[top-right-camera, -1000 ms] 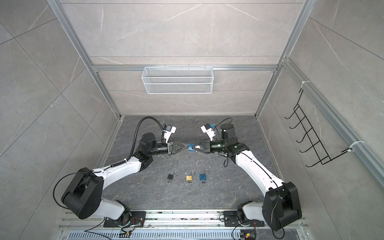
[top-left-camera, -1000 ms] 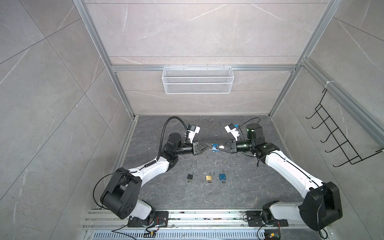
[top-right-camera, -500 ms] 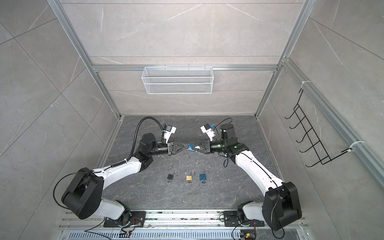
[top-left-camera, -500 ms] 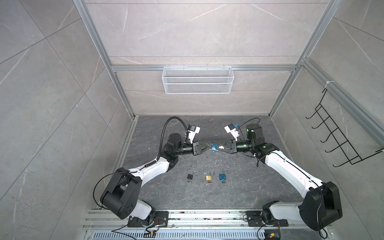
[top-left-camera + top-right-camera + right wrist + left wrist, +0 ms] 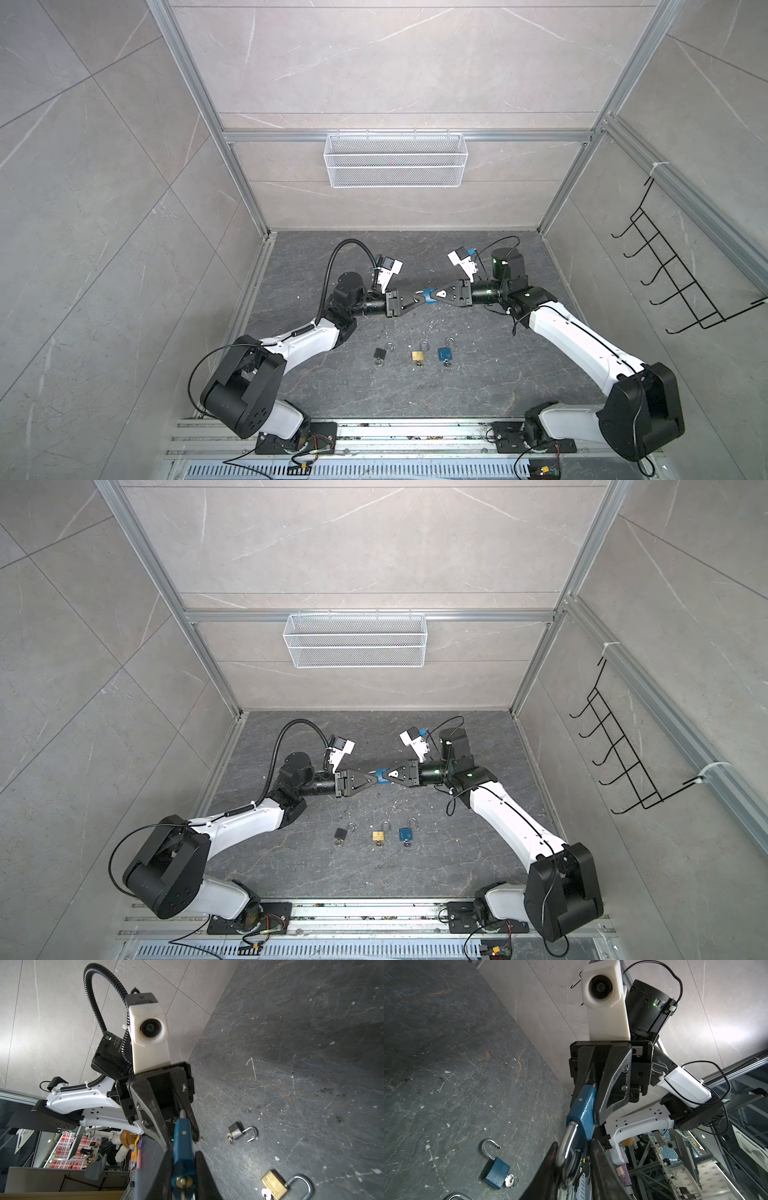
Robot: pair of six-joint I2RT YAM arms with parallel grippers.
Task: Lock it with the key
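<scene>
One dense, slick padlock [image 5: 581, 1105], we judge: right claw [image 5: 183, 1167] clamps its flat body; left claw [image 5: 574, 1153], at nine o'clock, flanks the shackle [image 5: 565, 1147], grip unclear.

Padlock [image 5: 428, 291] between left hand [image 5: 419, 296] and right hand [image 5: 434, 296]; three others [image 5: 418, 355] lie nearer on floor [image 5: 478, 374].

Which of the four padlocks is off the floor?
The blue padlock clamped in the right pincer, raised mid-air. The black padlock, brass padlock and second blue padlock lie in a row on the floor.
</scene>
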